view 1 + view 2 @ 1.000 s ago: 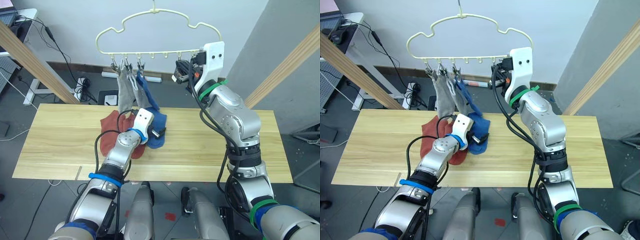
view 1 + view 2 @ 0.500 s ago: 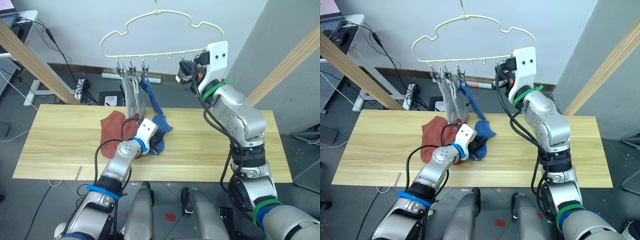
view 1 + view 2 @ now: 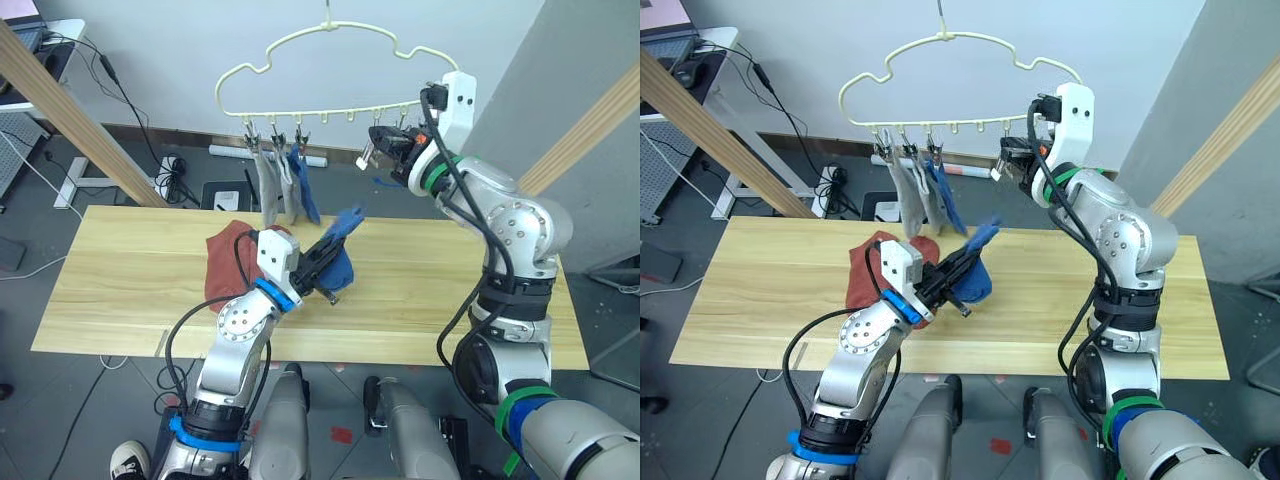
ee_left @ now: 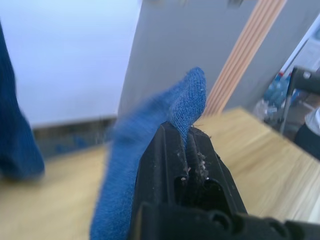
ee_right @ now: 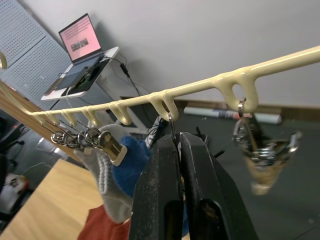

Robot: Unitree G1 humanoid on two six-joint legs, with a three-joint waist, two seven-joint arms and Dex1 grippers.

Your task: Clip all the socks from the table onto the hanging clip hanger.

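Note:
The pale-yellow clip hanger [image 3: 330, 40] hangs above the far edge of the wooden table [image 3: 120, 290]. Two grey socks [image 3: 268, 190] and one blue sock [image 3: 306, 198] dangle from its left clips. My left gripper [image 3: 335, 245] is shut on a second blue sock [image 3: 348, 224] and holds it lifted above the table, its toe pointing up toward the hanger. The left wrist view shows that blue sock [image 4: 150, 135] pinched between the fingers. Rust-red socks [image 3: 225, 268] lie on the table behind my left arm. My right gripper [image 5: 179, 142] is up at the hanger bar, shut on one clip's thin wire [image 5: 171, 125].
Slanted wooden poles stand at the left [image 3: 70, 110] and right [image 3: 590, 125]. An empty metal clip [image 5: 260, 155] hangs beside my right gripper. A desk with a laptop [image 5: 80, 37] stands at the back left, and cables [image 3: 170, 170] lie on the floor behind the table.
My left gripper has shut on the blue sock lying on the table and raised it toward the hanger. The right gripper stays at the bar. The camera has shifted.

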